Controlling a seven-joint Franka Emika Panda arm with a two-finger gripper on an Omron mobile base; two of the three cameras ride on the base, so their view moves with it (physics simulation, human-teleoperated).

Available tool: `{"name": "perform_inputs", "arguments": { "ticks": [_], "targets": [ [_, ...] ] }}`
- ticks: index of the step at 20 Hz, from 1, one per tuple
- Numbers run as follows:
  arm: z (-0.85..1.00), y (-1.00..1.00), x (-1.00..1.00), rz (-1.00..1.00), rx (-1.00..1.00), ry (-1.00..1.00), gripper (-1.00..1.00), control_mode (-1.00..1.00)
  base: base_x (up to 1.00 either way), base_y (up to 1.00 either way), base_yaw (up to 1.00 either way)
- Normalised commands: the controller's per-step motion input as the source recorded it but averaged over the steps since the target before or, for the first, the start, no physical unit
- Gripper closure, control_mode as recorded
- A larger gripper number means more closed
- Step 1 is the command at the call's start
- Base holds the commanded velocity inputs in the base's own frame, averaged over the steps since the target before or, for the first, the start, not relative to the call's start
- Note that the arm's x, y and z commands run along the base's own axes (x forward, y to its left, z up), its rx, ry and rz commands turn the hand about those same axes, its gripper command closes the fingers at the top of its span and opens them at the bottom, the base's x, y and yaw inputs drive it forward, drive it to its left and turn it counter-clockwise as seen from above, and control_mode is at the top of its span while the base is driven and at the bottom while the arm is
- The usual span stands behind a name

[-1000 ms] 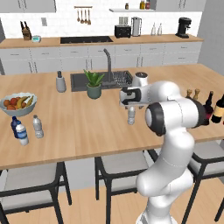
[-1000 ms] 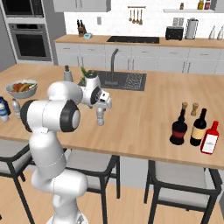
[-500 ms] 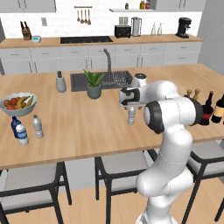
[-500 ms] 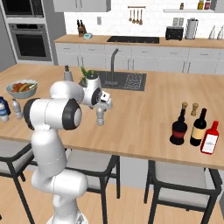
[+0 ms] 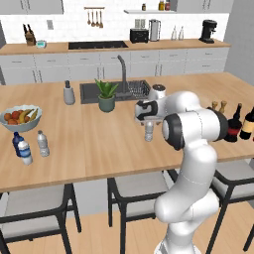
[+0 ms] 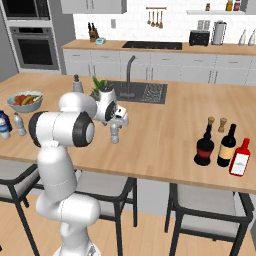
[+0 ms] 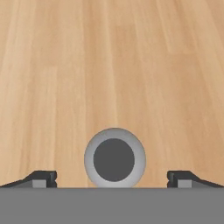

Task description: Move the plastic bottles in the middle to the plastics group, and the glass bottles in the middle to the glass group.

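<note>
Left base view: the end effector [image 5: 148, 117] hung directly above a small clear plastic bottle [image 5: 149, 131] standing upright on the table [image 5: 94, 141]. The bottle's long axis ran vertically, in line with the end effector's approach axis. Far off to the end effector's side, near the fruit bowl [image 5: 20, 117], stood the plastics group [image 5: 22, 149] with a second clear bottle [image 5: 43, 143] just beside it.

Right base view: the bottle [image 6: 114, 133] sat immediately below the end effector [image 6: 116, 120]. Well apart on the opposite side stood the wide dark bottle [image 6: 204, 145], touching or just beside the slim wine bottle [image 6: 227, 146] and a red bottle [image 6: 241, 157].

Hand view: the bottle's cap [image 7: 114, 158] appeared end-on, centred between the two fingertips [image 7: 43, 178], which stood fully spread with clear gaps on both sides; nothing was held. Judged from this alignment, the coming move required a straight descent along the bottle's axis before closing, with little lateral correction needed.
</note>
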Motion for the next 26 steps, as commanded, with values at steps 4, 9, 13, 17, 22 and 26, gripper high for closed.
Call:
{"name": "perform_inputs", "arguments": {
  "ticks": [4, 9, 13, 17, 22, 26],
  "targets": [
    [-0.09, 0.00, 0.00, 0.00, 0.00, 0.00, -1.00, -1.00, 0.00, 0.00, 0.00],
    [-0.09, 0.00, 0.04, 0.00, 0.00, -0.01, -1.00, -1.00, 0.00, 0.00, 0.00],
    [-0.03, 0.00, 0.13, 0.00, 0.00, -0.04, -1.00, -1.00, 0.00, 0.00, 0.00],
    [0.00, 0.00, 0.10, 0.00, 0.00, -0.06, -1.00, -1.00, 0.00, 0.00, 0.00],
    [0.00, 0.00, 0.00, 0.00, 0.00, 0.00, 1.00, -1.00, 0.00, 0.00, 0.00],
    [0.00, 0.00, 0.00, 0.00, 0.00, 0.00, 1.00, -1.00, 0.00, 0.00, 0.00]
  ]
}}
